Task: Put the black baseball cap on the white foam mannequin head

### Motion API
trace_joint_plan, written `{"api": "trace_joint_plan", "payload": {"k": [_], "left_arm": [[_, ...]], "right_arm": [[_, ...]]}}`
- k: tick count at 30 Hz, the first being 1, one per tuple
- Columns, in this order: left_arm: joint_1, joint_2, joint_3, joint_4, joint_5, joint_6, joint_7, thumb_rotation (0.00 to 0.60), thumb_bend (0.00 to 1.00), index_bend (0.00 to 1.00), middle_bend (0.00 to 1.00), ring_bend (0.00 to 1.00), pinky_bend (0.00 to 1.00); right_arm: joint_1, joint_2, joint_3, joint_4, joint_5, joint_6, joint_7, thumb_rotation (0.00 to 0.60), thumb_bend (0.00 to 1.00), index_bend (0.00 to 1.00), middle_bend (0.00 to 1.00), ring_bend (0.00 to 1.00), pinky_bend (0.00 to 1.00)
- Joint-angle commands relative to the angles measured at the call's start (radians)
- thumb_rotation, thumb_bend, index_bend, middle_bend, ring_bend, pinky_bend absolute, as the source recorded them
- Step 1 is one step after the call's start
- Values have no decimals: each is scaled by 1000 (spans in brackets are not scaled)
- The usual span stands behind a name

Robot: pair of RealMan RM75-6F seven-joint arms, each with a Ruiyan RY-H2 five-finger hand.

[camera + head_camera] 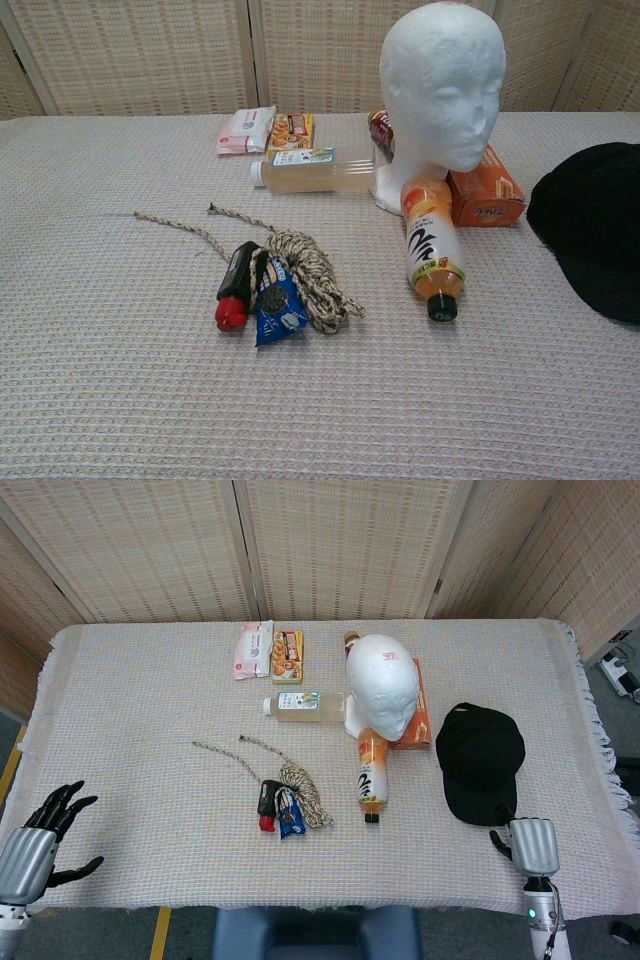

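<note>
The black cap (480,763) lies flat on the right side of the tabletop (150,690), its long axis running from the far crown toward the near brim, which points at the near edge. The right hand (531,846) sits just beyond that brim, at the tabletop's near edge, so the cap lies straight ahead of it and slightly inward; only the back of this hand shows, and I cannot tell how its fingers stand. The left hand (35,848) hovers at the near left corner, well apart from the cap, fingers spread and holding nothing. The right hand is plainly the nearer one.

The foam head (385,685) stands upright, inward of the cap, with an orange box (418,715) between them and a lying bottle (371,772) in front of the head. Bare cloth lies near the cap's brim, giving room for a reach.
</note>
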Motion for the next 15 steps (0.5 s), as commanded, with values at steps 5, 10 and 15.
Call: {"api": "trace_joint_plan", "payload": {"k": [5,10,15], "left_arm": [[4,10,-4,0,-5,6,-15,600,168,241,89,94,281],[2,13,-1,-4,-7,-3,-12,600,169,242,89,95,281],[3,13,-3,-5,-10,-2,-8,600,169,242,89,96,281]], "right_arm": [[21,-15,14,18,16,-9,6,600,191,468,1000,1000,1000],[34,-26,20,30,25,-26,3,600,195,467,1000,1000,1000],[46,-37,22,42,30,-39,1,600,195,467,1000,1000,1000]]}}
